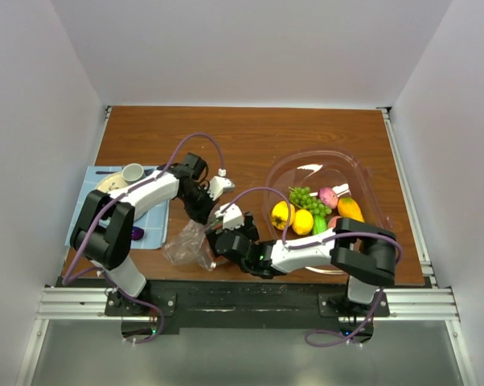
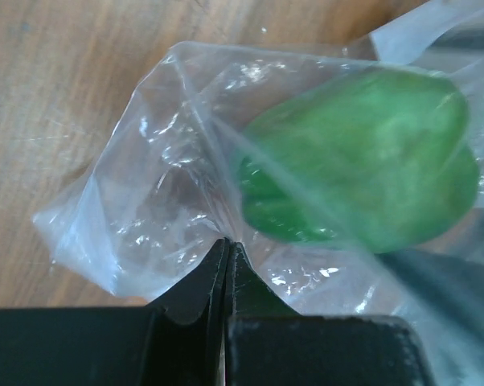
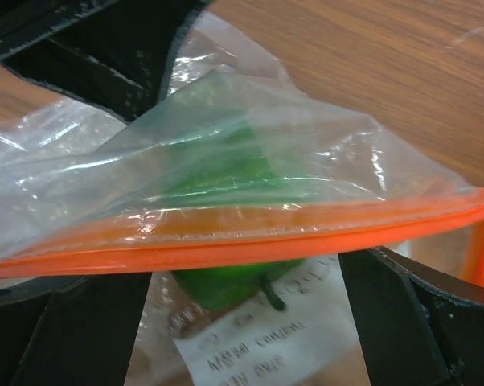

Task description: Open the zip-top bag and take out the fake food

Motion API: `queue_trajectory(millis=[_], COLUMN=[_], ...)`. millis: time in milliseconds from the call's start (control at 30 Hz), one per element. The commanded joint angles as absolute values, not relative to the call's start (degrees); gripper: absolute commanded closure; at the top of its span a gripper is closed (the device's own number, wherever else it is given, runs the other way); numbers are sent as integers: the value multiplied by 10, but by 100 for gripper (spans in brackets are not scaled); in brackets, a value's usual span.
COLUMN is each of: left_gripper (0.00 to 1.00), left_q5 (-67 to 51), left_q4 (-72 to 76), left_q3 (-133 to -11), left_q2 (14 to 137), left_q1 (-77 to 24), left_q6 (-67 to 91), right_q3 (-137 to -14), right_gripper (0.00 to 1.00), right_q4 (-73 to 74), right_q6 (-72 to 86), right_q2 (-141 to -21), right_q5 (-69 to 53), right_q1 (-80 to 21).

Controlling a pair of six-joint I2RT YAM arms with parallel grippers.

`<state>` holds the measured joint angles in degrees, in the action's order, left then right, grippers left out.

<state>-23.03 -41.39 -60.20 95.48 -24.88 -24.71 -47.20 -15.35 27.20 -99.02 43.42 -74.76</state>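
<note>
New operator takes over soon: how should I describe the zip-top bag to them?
On the wooden table, look along the near edge, just left of the big clear tub of fruit. The zip-top bag lies there, pinched by the left gripper. Unlike the rigid tub, it is thin, crinkled film with an orange zip strip and green fake food inside.

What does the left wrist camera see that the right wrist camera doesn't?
Only left wrist: the line where the left jaws meet, pinching clear plastic of the zip-top bag. Only right wrist: the orange zip strip, a printed label, and the right jaws open wide. Both: the left jaws at the bag with green fake food inside, over the wooden table.
</note>
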Motion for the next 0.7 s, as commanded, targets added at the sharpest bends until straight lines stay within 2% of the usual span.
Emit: queue_trajectory(millis=[0, 67, 133, 167, 233, 267, 333, 367, 400, 467, 667], left_gripper=[100, 100, 100, 100, 100, 100, 100, 100, 100, 100, 100], left_q5=[-259, -260, -258, -256, -241, -223, -205, -188, -181, -155, -75], left_q4=[-432, -432, -431, -431, -424, -418, -401, -395, -389, -375, -350], left_q3=[-606, -607, -608, -608, -605, -603, -598, -598, -599, -604, -660], left_q2=[950, 952, 950, 948, 947, 943, 942, 945, 947, 961, 1016], left_q1=[-253, -255, -256, -256, -256, -255, -254, -251, -250, -244, -240], left_q6=[-265, -263, -259, -259, -257, -254, -244, -239, -236, -222, -186], right_q3=[-512, -517, -522, -523, -515, -510, -491, -485, -473, -463, -415], right_gripper=[1, 2, 7, 17, 32, 51, 71, 93, 98, 100, 94], right_q4=[-193, -202, -200, -198, -195, -196, -187, -179, -171, -137, -20], right_q6=[265, 271, 272, 272, 268, 265, 256, 257, 255, 251, 262], right_q2=[-1026, -1037, -1050, -1051, -1037, -1027, -979, -961, -938, -873, -674], right_q5=[401, 376, 368, 368, 367, 368, 382, 390, 395, 409, 459], right_q1=[-749, -751, -755, -757, -761, -765, -771, -777, -780, -787, -788])
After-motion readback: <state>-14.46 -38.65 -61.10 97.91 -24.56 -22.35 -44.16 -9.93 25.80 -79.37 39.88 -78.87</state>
